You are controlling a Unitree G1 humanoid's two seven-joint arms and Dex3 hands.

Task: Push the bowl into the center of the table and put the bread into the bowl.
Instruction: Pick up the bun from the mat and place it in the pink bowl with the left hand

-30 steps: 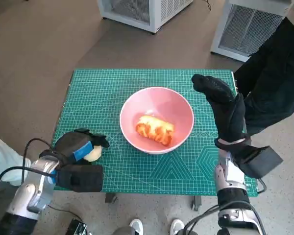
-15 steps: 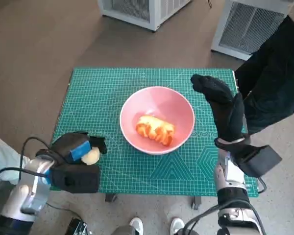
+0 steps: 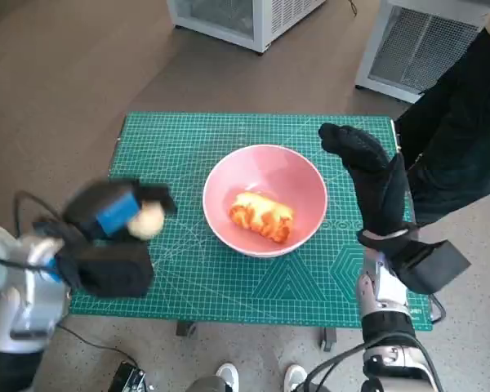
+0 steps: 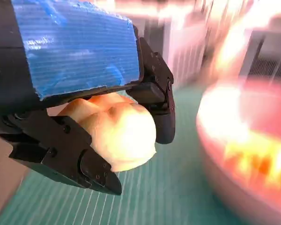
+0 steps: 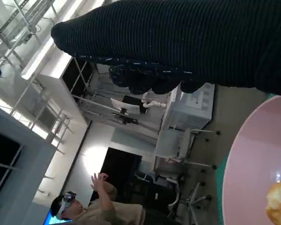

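Black fingers (image 4: pixel 84 161): I see them clamped around a pale bun (image 4: pixel 114 133).
Left hand (image 3: pixel 114 216): raised over the mat (image 3: pixel 188 155), left of the bowl (image 3: pixel 265 167).
Right hand (image 3: pixel 374 175): gloved, held upright beside the bowl's right rim; finger spread I cannot tell.
Bowl: pink, mid-table, holding a pastry (image 3: pixel 260 216).
Person (image 5: pixel 91 208): distant, arm raised.

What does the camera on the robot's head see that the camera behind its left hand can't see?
Only the head view shows the right hand in its black glove, raised beside the bowl, and the whole green mat. Only the left wrist view shows close up how the black fingers wrap round the pale bread roll. Both show the left hand with its blue tape holding that roll, and the pink bowl with a browned piece of bread inside, blurred in the wrist view.
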